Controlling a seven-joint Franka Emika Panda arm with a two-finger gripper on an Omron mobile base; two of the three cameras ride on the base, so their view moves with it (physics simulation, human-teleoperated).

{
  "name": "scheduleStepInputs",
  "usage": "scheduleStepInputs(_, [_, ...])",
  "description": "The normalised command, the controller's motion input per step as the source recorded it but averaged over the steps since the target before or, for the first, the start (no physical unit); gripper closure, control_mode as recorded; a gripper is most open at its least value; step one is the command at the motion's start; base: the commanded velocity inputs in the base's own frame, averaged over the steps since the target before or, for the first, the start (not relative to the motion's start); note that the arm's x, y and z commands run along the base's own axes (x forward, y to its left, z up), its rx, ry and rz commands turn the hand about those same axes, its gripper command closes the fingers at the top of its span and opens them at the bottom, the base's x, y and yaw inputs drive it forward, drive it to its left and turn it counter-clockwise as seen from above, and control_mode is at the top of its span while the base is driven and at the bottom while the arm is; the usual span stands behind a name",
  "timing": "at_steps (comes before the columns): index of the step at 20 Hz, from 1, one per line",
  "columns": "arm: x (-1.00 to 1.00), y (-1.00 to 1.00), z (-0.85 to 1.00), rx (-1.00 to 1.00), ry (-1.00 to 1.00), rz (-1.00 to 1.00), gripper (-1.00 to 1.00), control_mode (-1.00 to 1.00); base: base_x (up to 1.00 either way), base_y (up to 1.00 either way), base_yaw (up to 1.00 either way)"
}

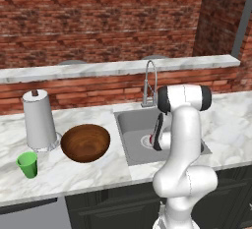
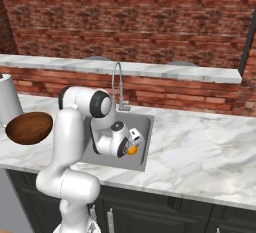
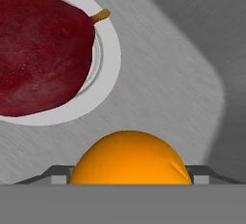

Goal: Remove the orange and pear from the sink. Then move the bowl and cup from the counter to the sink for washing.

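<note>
The left base view looks forward and down from behind the arm's left, taking in the marble counter (image 1: 74, 174), wooden bowl (image 1: 85, 143) and sink (image 1: 129, 125) against the brick wall. The right base view looks from behind the arm's right over the same sink (image 2: 142, 142) and counter (image 2: 200, 147), the bowl (image 2: 29, 127) at its left edge. The hand view sits very close above the sink floor (image 3: 168, 74), facing the orange (image 3: 129, 158) and pear (image 3: 43, 50).
</note>
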Motion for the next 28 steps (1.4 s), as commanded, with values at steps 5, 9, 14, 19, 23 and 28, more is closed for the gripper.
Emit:
scheduleStepInputs(5, [-0.04, -0.19, -0.07, 0.00, 0.04, 0.00, 1.00, -1.00, 0.00, 0.00, 0.00])
scheduleStepInputs(9, [-0.22, -0.15, 0.15, 0.03, 0.01, 0.00, 1.00, -1.00, 0.00, 0.00, 0.00])
scheduleStepInputs(14, [-0.21, -0.11, 0.22, 0.04, 0.00, 0.00, 1.00, -1.00, 0.00, 0.00, 0.00])
scheduleStepInputs(19, [-0.19, -0.13, 0.29, 0.02, 0.00, 0.00, 1.00, -1.00, 0.00, 0.00, 0.00])
scheduleStepInputs(23, [-0.20, -0.07, 0.31, 0.00, 0.00, 0.00, 1.00, -1.00, 0.00, 0.00, 0.00])
scheduleStepInputs(28, [-0.22, -0.04, 0.31, 0.00, 0.00, 0.00, 1.00, -1.00, 0.00, 0.00, 0.00])
